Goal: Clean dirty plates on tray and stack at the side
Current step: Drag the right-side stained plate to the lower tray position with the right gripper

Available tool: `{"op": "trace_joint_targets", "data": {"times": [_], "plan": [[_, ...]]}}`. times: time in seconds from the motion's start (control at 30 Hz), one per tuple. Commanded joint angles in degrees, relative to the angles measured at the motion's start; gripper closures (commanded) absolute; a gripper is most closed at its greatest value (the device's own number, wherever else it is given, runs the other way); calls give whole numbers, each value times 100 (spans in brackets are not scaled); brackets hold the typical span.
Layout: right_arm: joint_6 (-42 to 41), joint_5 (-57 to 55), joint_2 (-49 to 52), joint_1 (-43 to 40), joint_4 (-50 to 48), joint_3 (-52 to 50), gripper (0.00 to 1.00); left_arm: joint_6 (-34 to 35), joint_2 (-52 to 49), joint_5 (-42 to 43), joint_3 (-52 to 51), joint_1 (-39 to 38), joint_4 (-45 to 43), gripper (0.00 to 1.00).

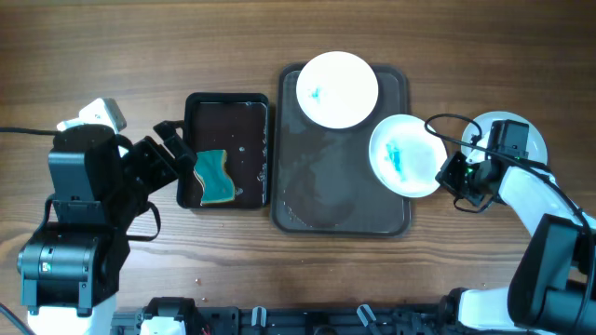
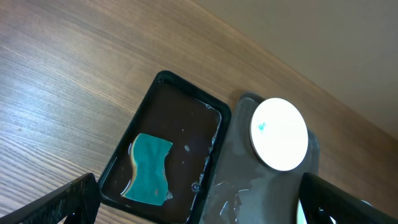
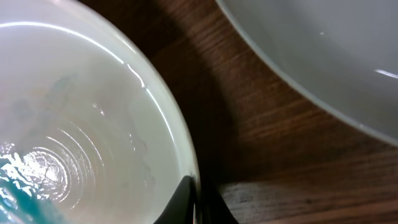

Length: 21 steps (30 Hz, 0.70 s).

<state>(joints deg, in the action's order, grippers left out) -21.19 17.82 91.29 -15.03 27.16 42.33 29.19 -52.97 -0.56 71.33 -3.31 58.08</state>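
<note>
Right tool [image 1: 454,177] is pinched tight on the rim of the smeared plate [image 1: 402,154], which overhangs the right edge of the tray [image 1: 335,205]. That's the plate-shifting step, I'd say. Next it needs a move left, further onto the tray. Left tool [image 1: 182,152] gapes wide near the sponge [image 1: 216,179], holding nothing. No readable writing anywhere.

plates [image 1: 337,88]: three counted, two of them marked blue-green | tray [image 1: 326,186]: one large brown counted | black tray [image 1: 228,98]: one counted | sponge [image 1: 215,178]: one teal counted | grippers: two counted, left gripper [image 1: 180,149], right gripper [image 1: 454,177]
</note>
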Motion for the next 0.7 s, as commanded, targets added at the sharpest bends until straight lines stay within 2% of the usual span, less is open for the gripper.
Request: {"op": "trace_joint_targets", "data": {"times": [0.0, 0.23, 0.33, 0.5, 0.67], "plan": [[87, 48, -529, 46, 387, -74, 96, -31, -7, 70, 96, -15, -13, 0], [142, 450, -1759, 234, 1458, -76, 96, -31, -7, 70, 96, -15, -13, 0], [-304, 367, -2024, 647, 1762, -76, 96, -31, -7, 70, 96, -15, -13, 0], [-1974, -153, -1941, 1740, 1818, -76, 96, -31, -7, 70, 96, -15, -13, 0], [-4044, -863, -1587, 3034, 1346, -79, 95, -31, -7, 70, 96, -15, -13, 0]]}}
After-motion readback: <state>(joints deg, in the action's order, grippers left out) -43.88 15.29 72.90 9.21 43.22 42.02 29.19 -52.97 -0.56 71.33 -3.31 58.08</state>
